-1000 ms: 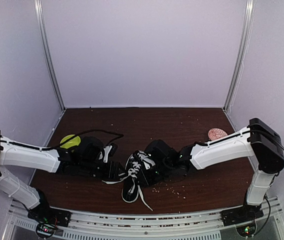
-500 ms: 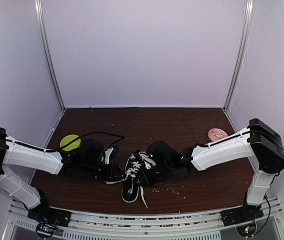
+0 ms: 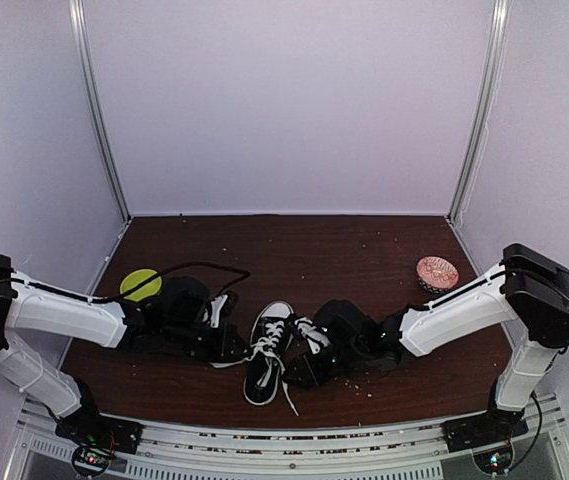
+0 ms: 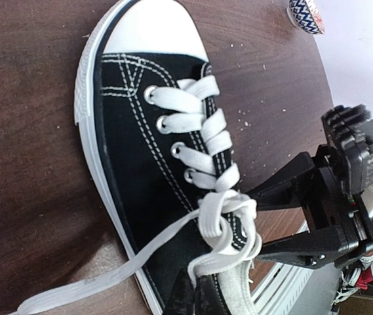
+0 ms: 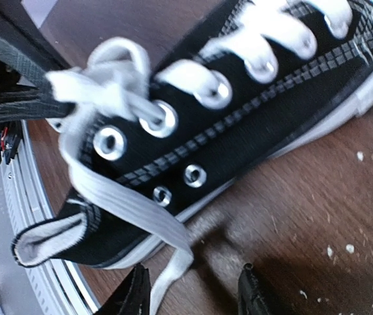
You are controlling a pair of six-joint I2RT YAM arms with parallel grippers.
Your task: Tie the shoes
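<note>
The black shoe (image 3: 258, 382) with its white toe cap lies mid-table, toe pointing away from me. In the left wrist view the shoe (image 4: 134, 131) fills the frame, and its white laces (image 4: 222, 210) are crossed in a loose knot near the top eyelets. My left gripper (image 4: 196, 296) is shut on a lace strand just below that knot, on the shoe's left side (image 3: 232, 352). My right gripper (image 5: 189, 295) is open beside the shoe's right side (image 3: 299, 372). A loose lace strand (image 5: 134, 210) drops to the table between its fingers, close to the left one, unpinched.
A yellow-green disc (image 3: 141, 284) lies behind the left arm. A small patterned bowl (image 3: 436, 273) stands at the right rear. Crumbs dot the brown table (image 3: 364, 250). The metal front rail (image 3: 284, 440) runs just beyond the shoe's heel.
My left gripper has shut on the lace. My right gripper has opened, let go of its lace and drawn back toward the front, uncovering the bowl.
</note>
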